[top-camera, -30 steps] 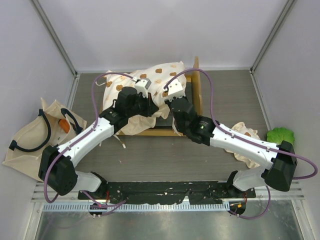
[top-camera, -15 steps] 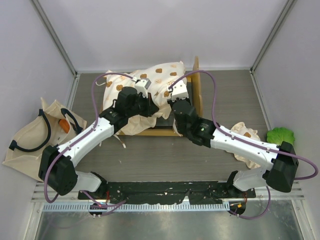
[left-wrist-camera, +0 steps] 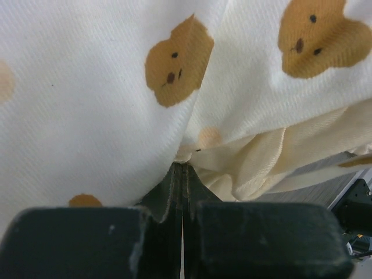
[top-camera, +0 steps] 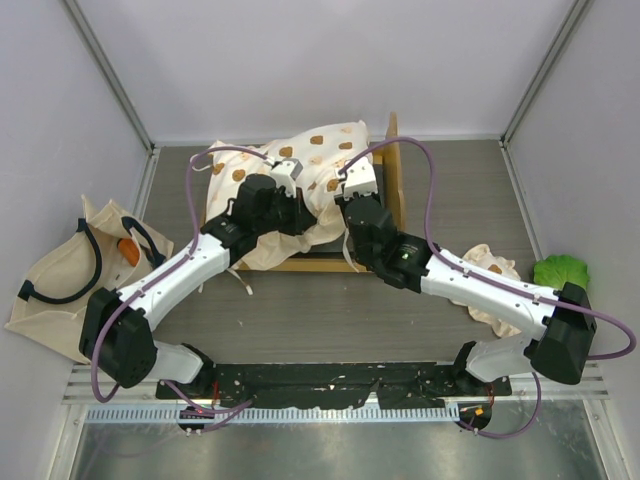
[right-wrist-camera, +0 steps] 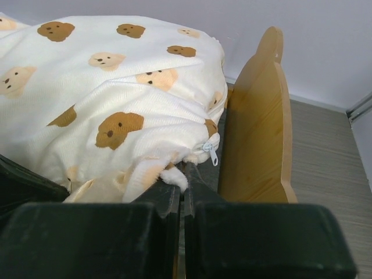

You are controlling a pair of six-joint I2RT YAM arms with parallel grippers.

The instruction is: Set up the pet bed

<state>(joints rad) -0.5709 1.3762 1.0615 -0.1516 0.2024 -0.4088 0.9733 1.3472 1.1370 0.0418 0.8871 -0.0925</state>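
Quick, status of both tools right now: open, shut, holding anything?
Left tool: closed, pinching a fold of the cream bear-print fabric cushion.
Right tool: closed, pinching the same cushion's edge.

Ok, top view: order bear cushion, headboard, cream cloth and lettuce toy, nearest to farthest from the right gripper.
1. bear cushion, pinched in it.
2. headboard, just to its right.
3. cream cloth, farther right.
4. lettuce toy, far right.

Overhead; wrists close, seemingly sharing cushion (right-wrist-camera: 116,87)
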